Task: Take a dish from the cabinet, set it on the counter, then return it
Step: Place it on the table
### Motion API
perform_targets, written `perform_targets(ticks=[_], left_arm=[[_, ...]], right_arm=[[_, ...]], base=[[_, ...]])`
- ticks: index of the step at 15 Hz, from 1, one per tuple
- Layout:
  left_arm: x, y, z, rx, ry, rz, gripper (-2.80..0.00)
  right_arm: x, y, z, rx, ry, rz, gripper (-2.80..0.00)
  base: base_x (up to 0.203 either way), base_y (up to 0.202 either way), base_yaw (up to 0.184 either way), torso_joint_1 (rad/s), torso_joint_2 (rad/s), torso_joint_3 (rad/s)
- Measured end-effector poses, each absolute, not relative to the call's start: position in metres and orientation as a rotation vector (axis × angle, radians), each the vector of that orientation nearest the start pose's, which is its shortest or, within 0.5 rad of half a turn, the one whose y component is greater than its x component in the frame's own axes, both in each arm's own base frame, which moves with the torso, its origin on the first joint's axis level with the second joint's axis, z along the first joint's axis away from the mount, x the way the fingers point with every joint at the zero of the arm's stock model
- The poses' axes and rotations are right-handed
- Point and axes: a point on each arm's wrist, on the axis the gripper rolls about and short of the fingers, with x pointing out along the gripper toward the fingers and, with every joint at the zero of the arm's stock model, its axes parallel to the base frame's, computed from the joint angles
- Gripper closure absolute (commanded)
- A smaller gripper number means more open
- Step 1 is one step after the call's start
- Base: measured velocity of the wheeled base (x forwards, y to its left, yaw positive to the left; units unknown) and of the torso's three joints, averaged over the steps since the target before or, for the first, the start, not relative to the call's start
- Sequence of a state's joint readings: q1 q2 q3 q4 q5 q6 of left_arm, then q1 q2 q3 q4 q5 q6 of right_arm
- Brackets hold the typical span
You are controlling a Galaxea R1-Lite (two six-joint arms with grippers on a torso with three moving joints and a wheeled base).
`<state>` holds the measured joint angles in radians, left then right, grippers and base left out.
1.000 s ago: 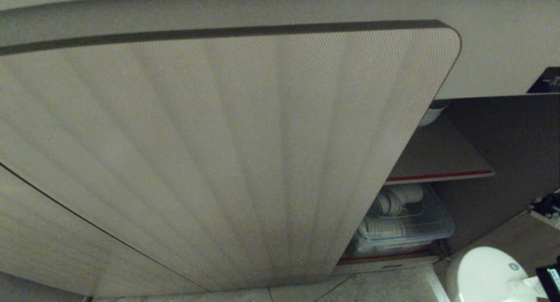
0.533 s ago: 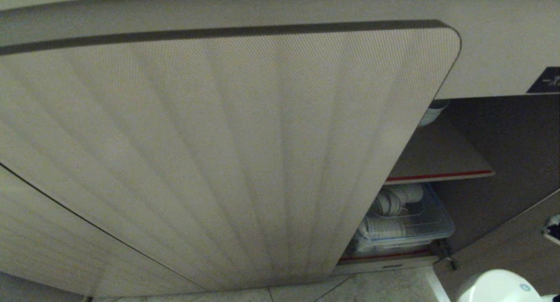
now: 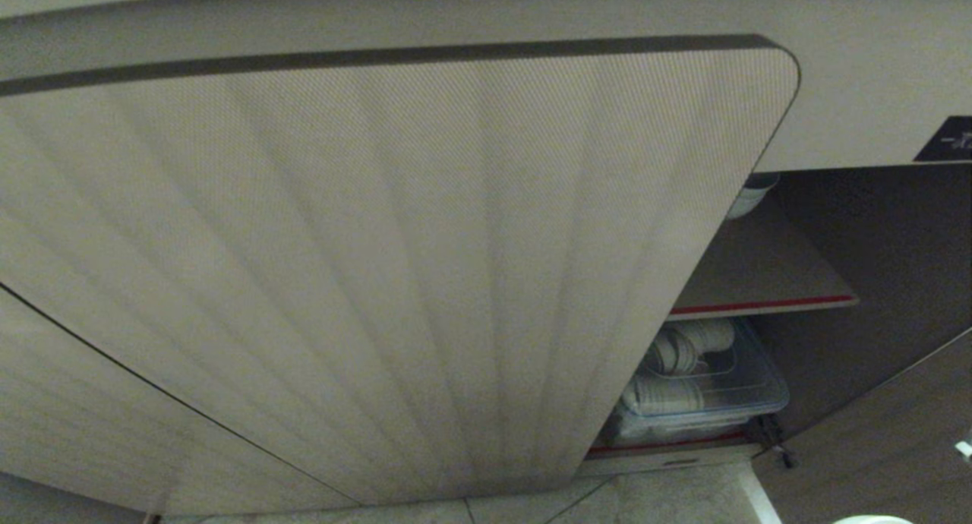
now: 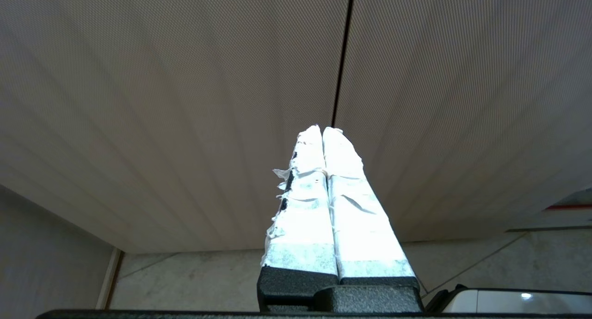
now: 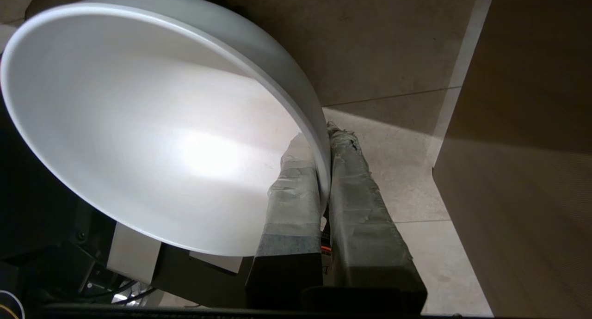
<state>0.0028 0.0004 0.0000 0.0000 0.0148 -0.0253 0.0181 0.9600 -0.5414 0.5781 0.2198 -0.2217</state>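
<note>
The right gripper point(image 5: 323, 138), clamped on the white bowl's point(image 5: 152, 125) rim, has drawn it back from the cabinet point(image 3: 759, 281), probably counter-bound; left gripper point(image 4: 323, 134) closed, empty.

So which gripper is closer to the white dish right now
Right. The right gripper has its jaws shut on the dish rim. The left gripper, jaws shut and empty, faces the fluted cabinet door, away from the dish.

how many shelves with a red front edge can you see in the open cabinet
2: the upper shelf and the bottom one under the clear bin; the door may hide more.
</note>
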Motion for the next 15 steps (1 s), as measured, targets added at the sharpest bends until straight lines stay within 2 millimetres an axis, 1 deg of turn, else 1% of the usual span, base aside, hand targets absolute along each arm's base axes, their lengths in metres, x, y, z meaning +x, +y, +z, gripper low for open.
perform_targets(ticks=[9, 15], left_arm=[[-0.023, 0.0, 0.075, -0.026, 0.0, 0.018, 0.0], [-0.023, 0.0, 0.075, -0.026, 0.0, 0.018, 0.0]], right_arm=[[0.065, 0.007, 0.147, -0.103, 0.99, 0.34, 0.0], [0.072, 0.008, 0.145, -0.087, 0.912, 0.358, 0.0]], base=[[0.0, 0.0, 0.0, 0.0, 0.0, 0.0], [0.0, 0.0, 0.0, 0.0, 0.0, 0.0]])
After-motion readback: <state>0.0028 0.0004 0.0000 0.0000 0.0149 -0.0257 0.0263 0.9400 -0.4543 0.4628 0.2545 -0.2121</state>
